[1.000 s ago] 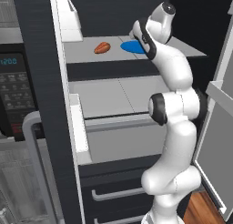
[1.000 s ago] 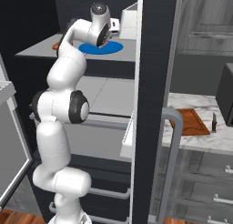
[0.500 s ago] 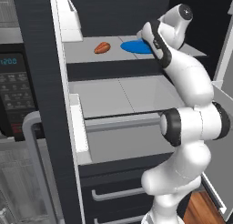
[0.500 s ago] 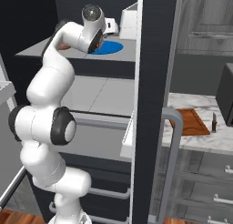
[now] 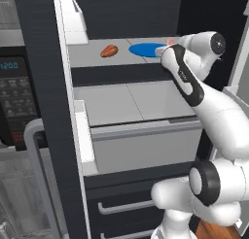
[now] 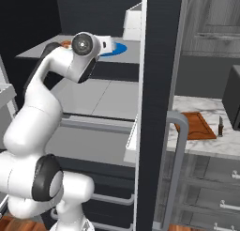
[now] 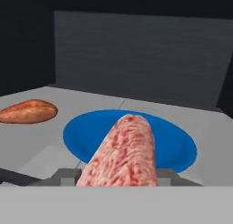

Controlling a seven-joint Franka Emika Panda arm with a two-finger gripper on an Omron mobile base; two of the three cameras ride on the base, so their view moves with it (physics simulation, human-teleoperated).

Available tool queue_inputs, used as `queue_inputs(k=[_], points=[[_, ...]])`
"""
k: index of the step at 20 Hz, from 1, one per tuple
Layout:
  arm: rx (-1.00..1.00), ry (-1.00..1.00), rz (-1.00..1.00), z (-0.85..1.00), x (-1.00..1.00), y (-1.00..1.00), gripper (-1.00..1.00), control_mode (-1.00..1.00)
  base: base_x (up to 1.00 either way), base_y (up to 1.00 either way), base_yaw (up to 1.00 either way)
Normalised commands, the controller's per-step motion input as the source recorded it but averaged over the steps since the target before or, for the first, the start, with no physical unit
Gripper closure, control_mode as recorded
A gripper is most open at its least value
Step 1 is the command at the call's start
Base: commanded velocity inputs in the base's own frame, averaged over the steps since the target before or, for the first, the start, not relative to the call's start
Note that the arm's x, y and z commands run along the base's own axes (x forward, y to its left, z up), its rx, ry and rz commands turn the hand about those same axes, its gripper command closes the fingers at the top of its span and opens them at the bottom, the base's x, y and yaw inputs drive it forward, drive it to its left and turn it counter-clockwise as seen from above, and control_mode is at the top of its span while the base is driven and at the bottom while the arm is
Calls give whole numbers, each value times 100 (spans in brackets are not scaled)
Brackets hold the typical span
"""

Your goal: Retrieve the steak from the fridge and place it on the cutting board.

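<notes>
The steak (image 7: 125, 152), a pinkish-red marbled slab, sticks out forward from my gripper (image 7: 119, 177), which is shut on it just above the blue plate (image 7: 175, 145). In the left base view my gripper (image 5: 166, 46) hangs at the right front of the upper shelf (image 5: 92, 59) of the fridge, with a bit of pink steak (image 5: 171, 41) at its tip. The reddish-brown cutting board (image 6: 197, 124) lies on the marble counter to the right of the fridge.
An orange-brown oval food item (image 5: 109, 51) lies on the same shelf, left of the blue plate (image 5: 146, 49). A pale grey drawer (image 5: 146, 145) sits below. The open door's edge (image 6: 157, 108) stands between fridge and counter. A knife (image 6: 220, 126) lies beside the board.
My hand has drawn back from deep over the plate toward the shelf's front right, carrying the steak. The elbow has swung down and to the right.
</notes>
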Motion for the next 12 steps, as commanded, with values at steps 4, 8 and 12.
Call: queue_inputs(k=[4,8,12], points=[[8,0,0,23,-100,0,100,-100,0,0,0],[7,12,0,47,-100,0,100,-100,0,0,0],[3,21,0,24,-100,0,100,-100,0,0,0]])
